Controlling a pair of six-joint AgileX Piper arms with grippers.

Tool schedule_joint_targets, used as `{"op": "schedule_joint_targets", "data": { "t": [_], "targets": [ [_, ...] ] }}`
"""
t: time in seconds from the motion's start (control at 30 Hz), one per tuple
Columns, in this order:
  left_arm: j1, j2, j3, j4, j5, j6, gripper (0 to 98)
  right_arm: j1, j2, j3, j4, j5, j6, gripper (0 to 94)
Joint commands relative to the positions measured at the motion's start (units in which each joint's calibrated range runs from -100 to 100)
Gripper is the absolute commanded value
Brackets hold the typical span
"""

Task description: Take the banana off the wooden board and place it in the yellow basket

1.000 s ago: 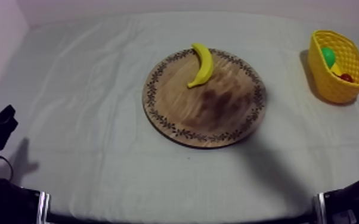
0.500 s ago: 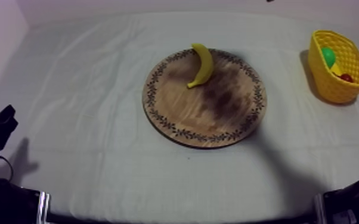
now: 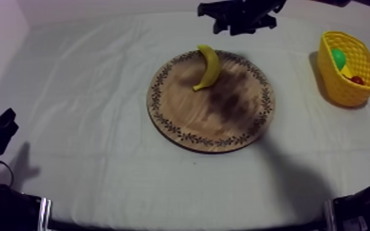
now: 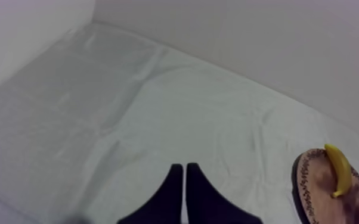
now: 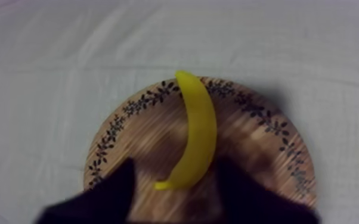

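1. Two arms share this table. The left gripper sits low at its own side, far from the work. Its two black fingers are pressed together into a thin wedge, with nothing in them.
2. Next comes a wide bare stretch of grey-white cloth. It lies between that gripper and the board.
3. The wooden board lies in the middle of the table. The banana rests on the board's far part. One end pokes over the patterned rim and the other end points in toward the middle.
4. The right gripper hangs high in the air above the board. Its fingers are spread wide apart and hold nothing.
5. Seen from that gripper, the banana lies straight ahead and lower down. Its long way runs along the gap between the two fingers, so one finger is lined up for each long side. This looks like the reach toward the banana, and the right arm is much the nearer one. It probably needs to go down and forward until the fingers are around the banana's middle.
6. The yellow basket stands at the far right, well apart from the board. A green fruit and a small red fruit lie in it. The banana is not in it yet.
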Motion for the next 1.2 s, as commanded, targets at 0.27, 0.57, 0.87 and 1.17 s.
{"op": "schedule_joint_targets", "data": {
  "t": [0.27, 0.57, 0.87, 1.17],
  "targets": [
    [0.01, 0.03, 0.04, 0.02, -0.01, 0.00, 0.1, 0.15, -0.12, 0.22, -2.51, 1.06, 4.21, 63.5],
    [0.01, 0.03, 0.04, 0.02, -0.01, 0.00, 0.1, 0.13, 3.64, -1.63, -3.21, 1.91, 5.60, 64.7],
    [0.01, 0.03, 0.04, 0.02, -0.01, 0.00, 0.1, 1.24, 16.19, -10.25, -2.31, 3.84, 4.40, 66.3],
    [0.01, 0.03, 0.04, 0.02, -0.01, 0.00, 0.1, 1.35, 23.78, -13.49, -0.94, 5.24, 3.14, 65.8]
  ]
}}
